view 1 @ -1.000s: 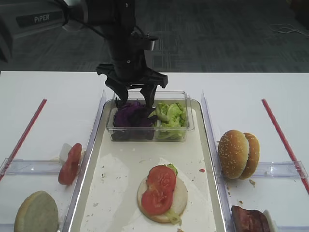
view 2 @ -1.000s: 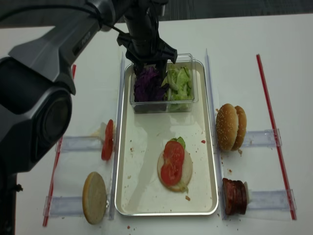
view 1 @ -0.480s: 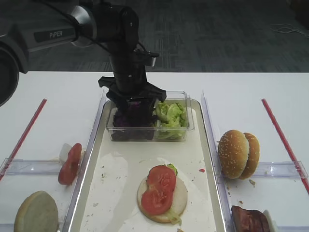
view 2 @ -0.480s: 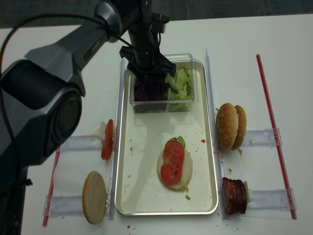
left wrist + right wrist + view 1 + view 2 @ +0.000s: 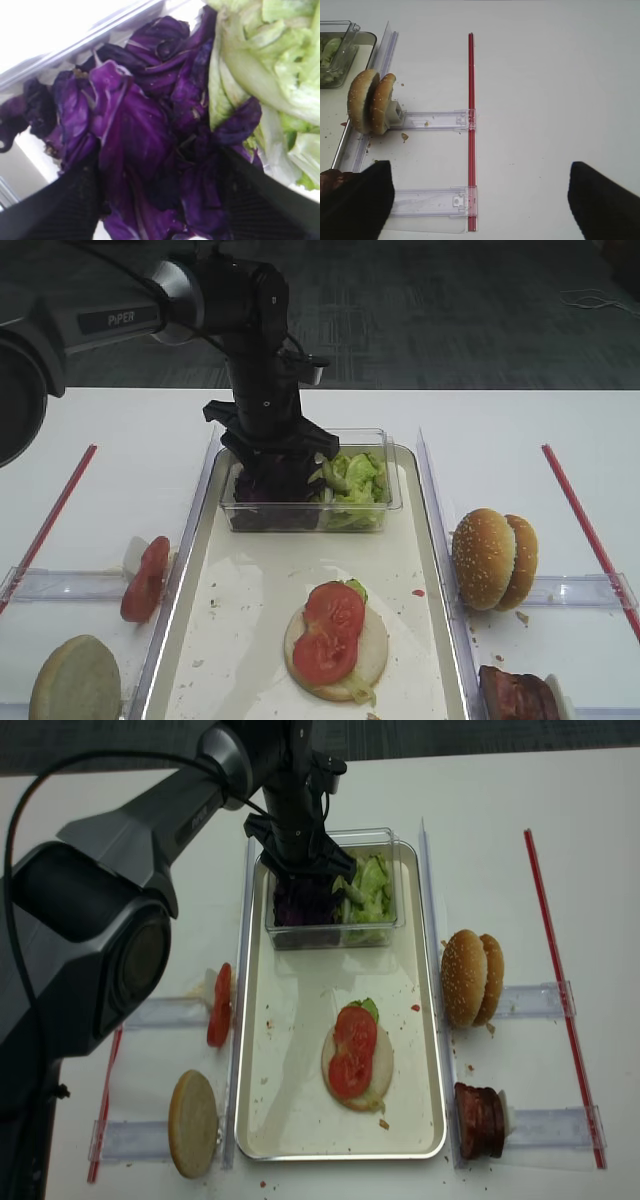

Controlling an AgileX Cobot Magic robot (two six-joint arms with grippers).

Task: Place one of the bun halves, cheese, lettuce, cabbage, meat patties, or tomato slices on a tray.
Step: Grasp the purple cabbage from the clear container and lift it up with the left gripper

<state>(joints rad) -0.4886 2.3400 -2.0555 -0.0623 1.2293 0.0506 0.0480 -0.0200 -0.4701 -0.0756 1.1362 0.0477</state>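
Note:
My left gripper (image 5: 160, 195) is down inside the clear tub (image 5: 310, 515) at the tray's far end. Its black fingers (image 5: 75, 200) stand apart, pressed into the purple cabbage (image 5: 145, 125), which fills the gap between them. Light green lettuce (image 5: 355, 480) lies in the tub's right half. On the silver-rimmed tray (image 5: 438, 590) a pale bun half (image 5: 372, 655) carries lettuce and two tomato slices (image 5: 330, 625). My right gripper (image 5: 480, 200) hovers open over the bare table right of the tray, nothing between its fingers.
Sesame bun halves (image 5: 493, 558) stand on edge in a clear holder right of the tray, meat patties (image 5: 515, 695) in front of them. Left of the tray are a tomato slice (image 5: 147, 578) and a pale bun half (image 5: 76, 680). Red strips (image 5: 590, 530) run along both outer sides.
The left gripper has come down from above the tub into the cabbage, and its fingers have drawn somewhat closer together. Nothing else has moved.

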